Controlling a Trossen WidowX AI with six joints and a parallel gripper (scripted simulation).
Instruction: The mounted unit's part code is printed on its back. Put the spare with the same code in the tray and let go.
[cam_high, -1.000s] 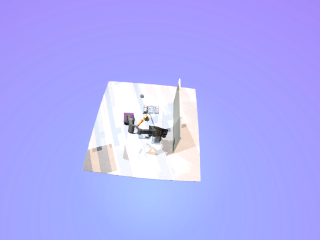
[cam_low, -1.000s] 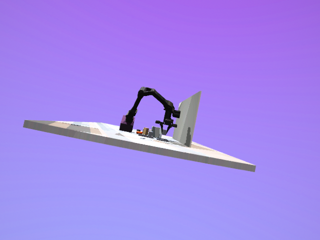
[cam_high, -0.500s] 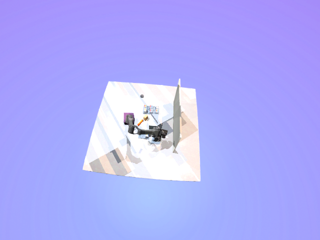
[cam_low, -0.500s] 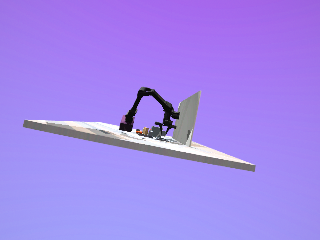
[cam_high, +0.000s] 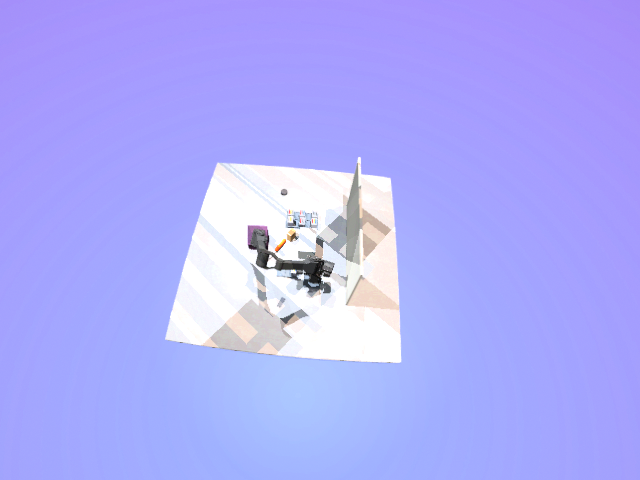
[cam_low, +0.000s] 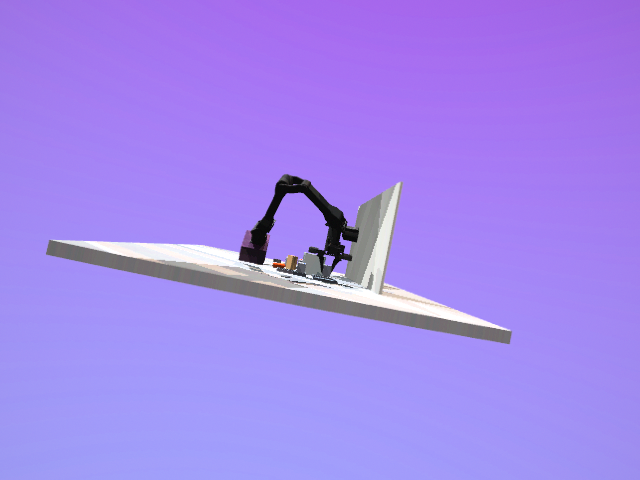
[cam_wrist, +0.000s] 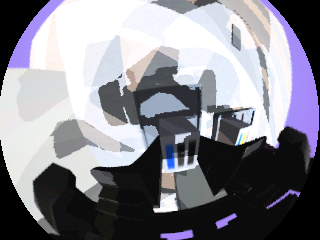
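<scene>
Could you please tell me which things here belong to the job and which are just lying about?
Job: the spare gripped in the end effector; the row of spares; the grey unit; probably the upright panel beside it.

Lying about: orange stick; tan cube; dark disc.

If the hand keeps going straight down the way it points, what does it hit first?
Probably the tray right below: the hand, shut on a spare, points down at it, though depth is unclear.

Black arm (cam_high: 289, 265) beside upright panel (cam_high: 354, 232), three spares (cam_high: 301, 219), orange cylinder (cam_high: 280, 245)
</scene>
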